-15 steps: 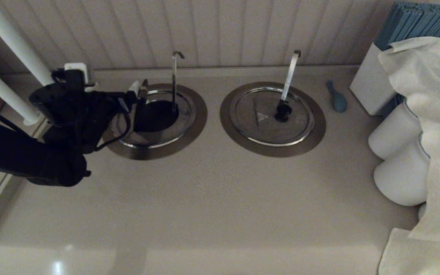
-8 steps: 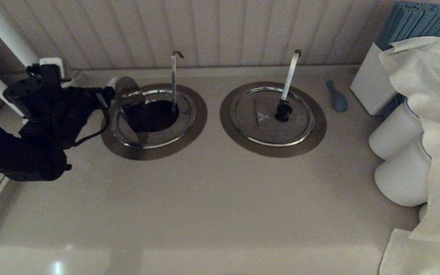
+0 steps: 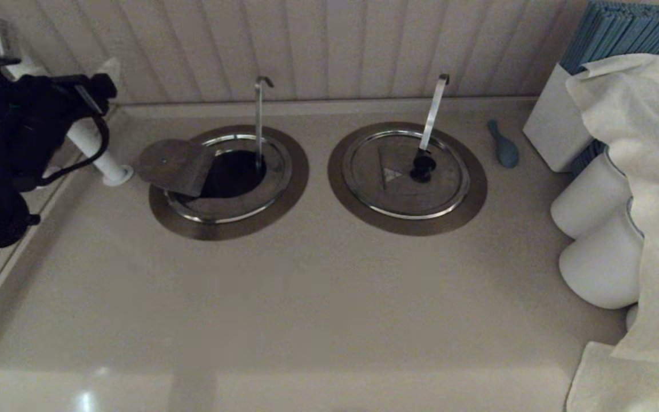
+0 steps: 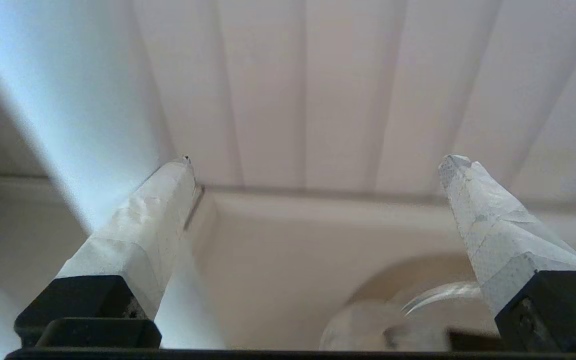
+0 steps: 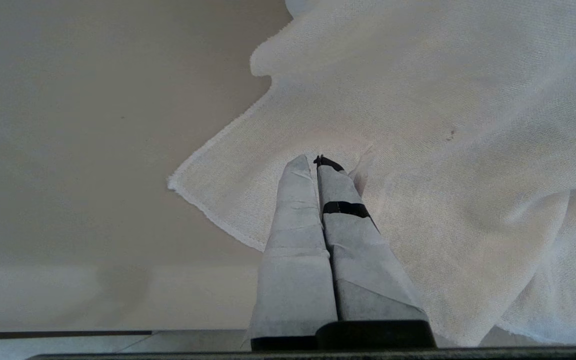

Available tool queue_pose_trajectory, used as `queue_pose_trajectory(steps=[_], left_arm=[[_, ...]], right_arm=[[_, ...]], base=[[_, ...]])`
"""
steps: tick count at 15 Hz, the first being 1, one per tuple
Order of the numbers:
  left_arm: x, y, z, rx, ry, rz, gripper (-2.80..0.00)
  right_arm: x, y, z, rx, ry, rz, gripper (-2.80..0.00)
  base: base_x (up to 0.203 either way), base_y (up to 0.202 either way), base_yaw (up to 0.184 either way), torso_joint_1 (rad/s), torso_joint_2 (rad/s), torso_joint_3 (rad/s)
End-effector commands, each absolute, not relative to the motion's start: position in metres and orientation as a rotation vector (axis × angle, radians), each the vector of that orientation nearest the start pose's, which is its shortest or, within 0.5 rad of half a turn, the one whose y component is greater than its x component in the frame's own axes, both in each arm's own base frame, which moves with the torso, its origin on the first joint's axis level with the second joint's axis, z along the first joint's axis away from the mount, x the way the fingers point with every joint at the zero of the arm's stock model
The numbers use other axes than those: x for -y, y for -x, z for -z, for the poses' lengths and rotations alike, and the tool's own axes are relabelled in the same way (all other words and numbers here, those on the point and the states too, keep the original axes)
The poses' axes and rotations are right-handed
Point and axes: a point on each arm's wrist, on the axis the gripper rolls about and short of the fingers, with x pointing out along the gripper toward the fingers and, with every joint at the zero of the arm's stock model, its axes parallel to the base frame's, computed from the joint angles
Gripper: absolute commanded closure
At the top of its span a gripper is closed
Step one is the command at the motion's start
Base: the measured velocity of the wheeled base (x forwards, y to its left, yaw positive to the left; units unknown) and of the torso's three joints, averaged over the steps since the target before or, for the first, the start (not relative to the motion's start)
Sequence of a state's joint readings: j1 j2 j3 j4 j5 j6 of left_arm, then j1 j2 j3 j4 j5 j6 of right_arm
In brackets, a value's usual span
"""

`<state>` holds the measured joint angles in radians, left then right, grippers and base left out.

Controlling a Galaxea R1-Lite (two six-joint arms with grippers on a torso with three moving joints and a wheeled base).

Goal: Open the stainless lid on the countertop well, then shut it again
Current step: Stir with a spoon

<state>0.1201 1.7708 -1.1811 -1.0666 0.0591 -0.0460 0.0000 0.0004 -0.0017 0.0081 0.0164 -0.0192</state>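
Fingers of the left claw (image 4: 313, 165) are spread wide apart and nothing is held between them. That claw is seen up at the far left of the table (image 3: 318, 309), well away from the well. The right claw (image 5: 318, 165) is squeezed shut on nothing, and it is parked over a white cloth (image 5: 443, 125).

The stainless lid (image 3: 172, 166) is found with its flap folded back over the left side, so the countertop well (image 3: 232, 171) is open and dark inside. A thin hooked rod (image 3: 259, 120) is seen standing up from the hole.

Closing is judged to be the step left. The flap should be taken by its raised edge and laid down slowly, and the rod should not be bumped. The lid should be let go only when it lies flat in the shiny rim.

Two round wells are counted, one open and one shut. The shut twin lid (image 3: 404, 171) has a pale flat handle (image 3: 433, 111). Two claws and two white rolls (image 3: 598, 234) are counted.
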Motion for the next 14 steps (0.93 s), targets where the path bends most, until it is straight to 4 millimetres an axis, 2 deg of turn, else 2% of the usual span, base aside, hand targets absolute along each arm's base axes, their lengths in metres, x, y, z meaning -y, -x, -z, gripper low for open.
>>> queue_pose_trajectory(steps=[1,5,8,10,14], left_arm=[[-0.031,-0.307,-0.334,0.535,0.1,-0.122,-2.8],[-0.023,-0.305,-0.326,0.396,0.178,0.049,-2.8],[-0.016,-0.303,-0.319,0.226,0.164,0.265,-2.8],[-0.009,-0.319,-0.317,0.197,0.163,0.338,-2.8],[0.028,-0.363,-0.307,0.171,0.176,0.42,-2.8]], right_arm=[[0.0,0.023,-0.075,-0.007,0.02,-0.017,0.0],[0.0,0.023,-0.075,-0.006,0.02,-0.018,0.0],[0.0,0.023,-0.075,-0.006,0.02,-0.018,0.0],[0.0,0.023,-0.075,-0.006,0.02,-0.017,0.0],[0.0,0.023,-0.075,-0.006,0.02,-0.018,0.0]], base=[[0.0,0.0,0.0,0.0,0.0,0.0],[0.0,0.0,0.0,0.0,0.0,0.0],[0.0,0.0,0.0,0.0,0.0,0.0],[0.0,0.0,0.0,0.0,0.0,0.0],[0.0,0.0,0.0,0.0,0.0,0.0]])
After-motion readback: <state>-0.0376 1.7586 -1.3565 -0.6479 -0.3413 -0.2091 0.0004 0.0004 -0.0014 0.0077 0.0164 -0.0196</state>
